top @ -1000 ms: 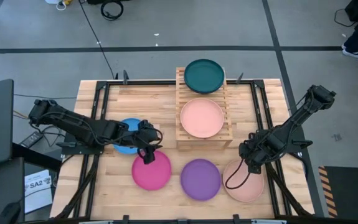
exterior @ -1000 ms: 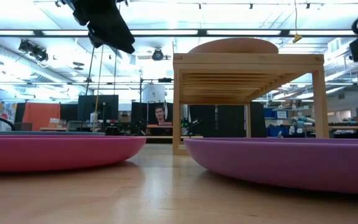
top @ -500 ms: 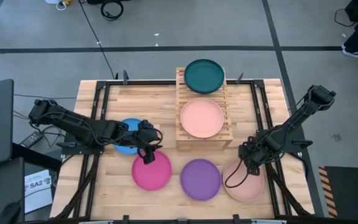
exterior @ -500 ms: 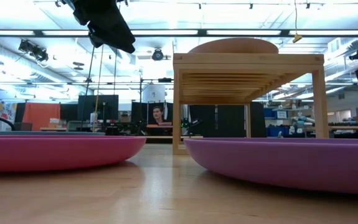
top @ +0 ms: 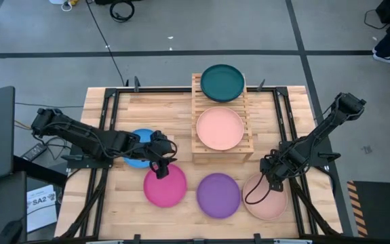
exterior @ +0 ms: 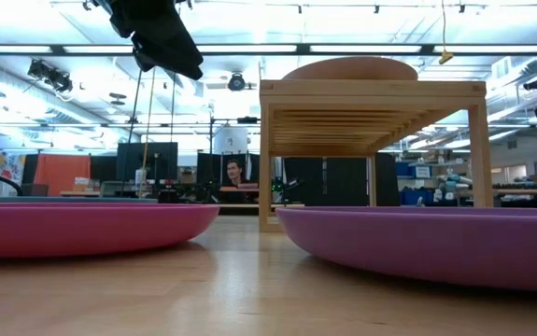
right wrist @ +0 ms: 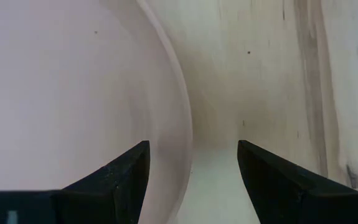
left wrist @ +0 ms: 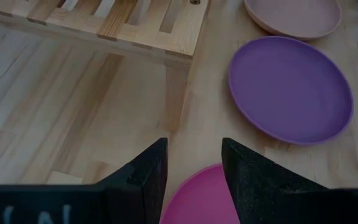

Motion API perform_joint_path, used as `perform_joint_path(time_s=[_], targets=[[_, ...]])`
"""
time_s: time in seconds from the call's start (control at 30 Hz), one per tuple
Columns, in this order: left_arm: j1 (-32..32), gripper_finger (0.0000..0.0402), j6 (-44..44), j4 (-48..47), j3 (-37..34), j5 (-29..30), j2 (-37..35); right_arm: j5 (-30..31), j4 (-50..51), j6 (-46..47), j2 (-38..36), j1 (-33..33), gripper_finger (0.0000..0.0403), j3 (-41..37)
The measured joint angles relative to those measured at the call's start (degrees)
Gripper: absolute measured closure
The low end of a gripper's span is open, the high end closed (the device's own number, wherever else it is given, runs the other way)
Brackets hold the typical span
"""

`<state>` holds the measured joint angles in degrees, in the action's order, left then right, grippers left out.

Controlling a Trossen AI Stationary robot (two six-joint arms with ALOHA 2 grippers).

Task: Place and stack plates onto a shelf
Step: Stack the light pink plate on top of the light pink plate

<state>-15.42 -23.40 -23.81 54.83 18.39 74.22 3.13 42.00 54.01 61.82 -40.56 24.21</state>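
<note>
While the right gripper (top: 270, 177) hangs low over the rim of the salmon-pink round plate (top: 268, 198) at the table's front right, its fingers sit wide apart straddling that edge, gripping nothing. Left gripper (top: 159, 168) hovers over the magenta round plate (top: 165, 186), fingers partly open and empty. On the light slatted wooden shelf (top: 247, 152), a second salmon plate (top: 220, 129) sits at the front, a teal plate (top: 222, 83) behind it. The purple plate (top: 218, 195) lies between magenta and salmon.

Plates are showing in teal (top: 222, 83), salmon pink (top: 220, 129), blue (top: 138, 158), magenta (top: 165, 186) and purple (top: 218, 195) around a pale natural-wood shelf (top: 247, 150).
</note>
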Motion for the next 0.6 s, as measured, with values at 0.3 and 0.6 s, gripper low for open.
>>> perform_joint_path(time_s=[0.3,0.6], targets=[[0.01,0.0244,0.00,0.00,0.02,0.00,0.00,-0.72,0.00,-0.10,0.00,0.00,0.0194,0.00],[0.00,0.0244,0.00,0.00,0.02,0.00,0.00,-4.55,0.00,-0.15,0.00,0.00,0.0290,0.00]])
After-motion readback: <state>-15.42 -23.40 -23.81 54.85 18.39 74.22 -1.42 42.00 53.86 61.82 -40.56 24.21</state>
